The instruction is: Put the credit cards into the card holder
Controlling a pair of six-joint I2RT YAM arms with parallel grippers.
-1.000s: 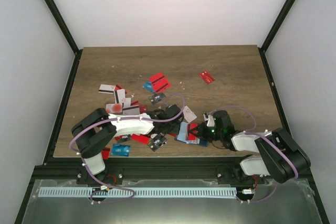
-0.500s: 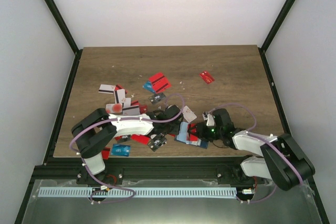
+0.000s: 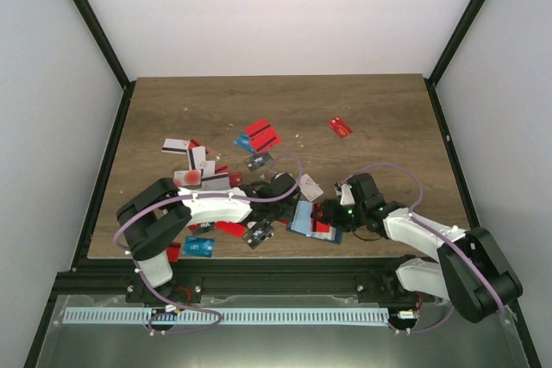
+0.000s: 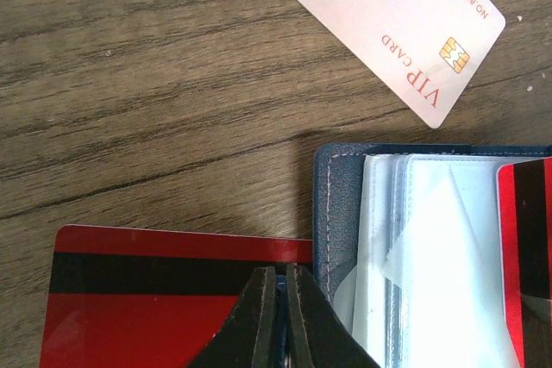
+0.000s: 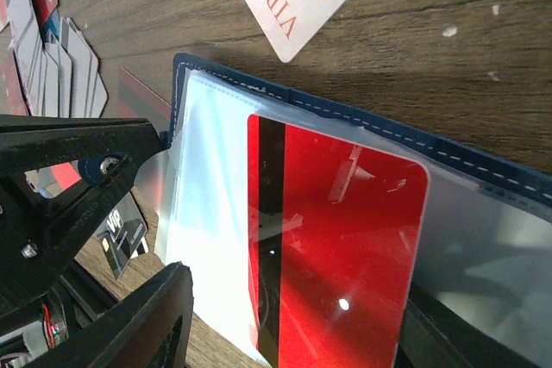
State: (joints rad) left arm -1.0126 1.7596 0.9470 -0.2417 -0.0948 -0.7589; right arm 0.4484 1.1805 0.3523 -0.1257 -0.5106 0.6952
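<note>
Pinching the holder point(image 4: 332, 204) by one edge on the tabletop point(image 3: 388, 109), the left fingers point(image 4: 280, 316) were shut. The right fingers point(image 3: 326, 215) hung open over the red card point(image 5: 336, 239) mostly tucked inside it. A tug could slide it out, I reckoned.

**Wooden table point(image 3: 371, 109) strewn with credit cards point(image 3: 194, 165) around an open card holder point(image 3: 310, 220).**

Seen from above, most cards lie in the lower-left half of the tabletop. A heap of white and red ones sits left of centre, a pair of red cards point(image 3: 261, 135) just above centre, and a light-blue card point(image 3: 198, 247) near the bottom-left edge. A lone red card point(image 3: 340, 127) lies well apart at upper right. The navy card holder lies open low in the middle. A white VIP card point(image 4: 379, 23) lies just above it, not touching. A red card with a black stripe point(image 4: 172, 299) lies up against its left edge, at the lower left of the left wrist view.
</note>
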